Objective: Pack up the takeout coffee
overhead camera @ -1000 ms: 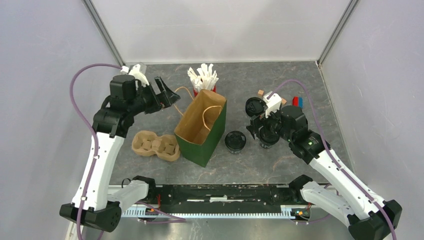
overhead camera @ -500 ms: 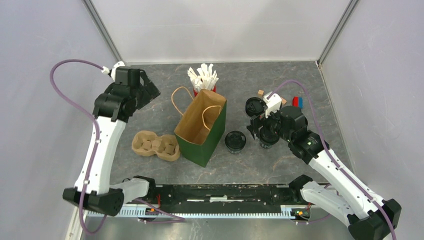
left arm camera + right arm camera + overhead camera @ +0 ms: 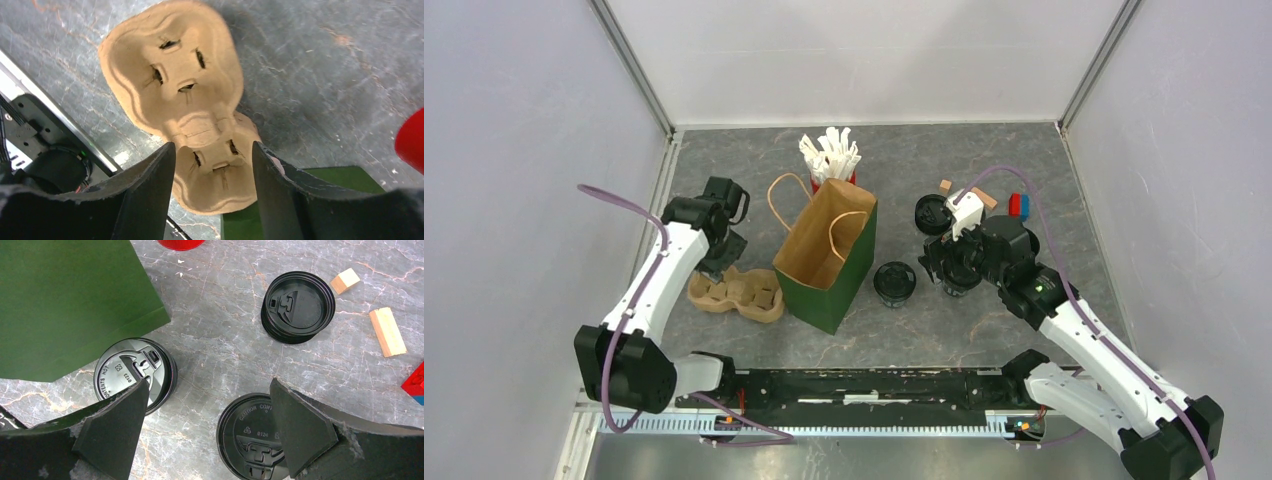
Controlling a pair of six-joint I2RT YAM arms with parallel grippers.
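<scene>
Two black lidded takeout coffee cups stand right of the green bag. One cup point(image 3: 894, 283) point(image 3: 135, 375) is beside the bag; the other point(image 3: 255, 437) is under my right gripper point(image 3: 951, 262) point(image 3: 209, 390). That gripper is open and empty, hovering above the bare table between the two cups, its right finger over the second cup's lid. A stack of black lids point(image 3: 934, 213) point(image 3: 298, 305) lies farther back. My left gripper point(image 3: 721, 260) point(image 3: 214, 150) is open and empty, pointing down over the brown cardboard cup carrier point(image 3: 736, 292) point(image 3: 180, 95).
The green paper bag point(image 3: 829, 255) point(image 3: 70, 300) point(image 3: 300, 200) stands open in the middle. A red cup of white sticks point(image 3: 829, 160) is behind it. Small wooden blocks point(image 3: 387, 331) point(image 3: 346, 280) and a red-blue block point(image 3: 1019, 205) lie at the back right.
My left arm has swung from the back left, near the bag's handle, down over the cup carrier. My right gripper has shifted only slightly above the cups.
</scene>
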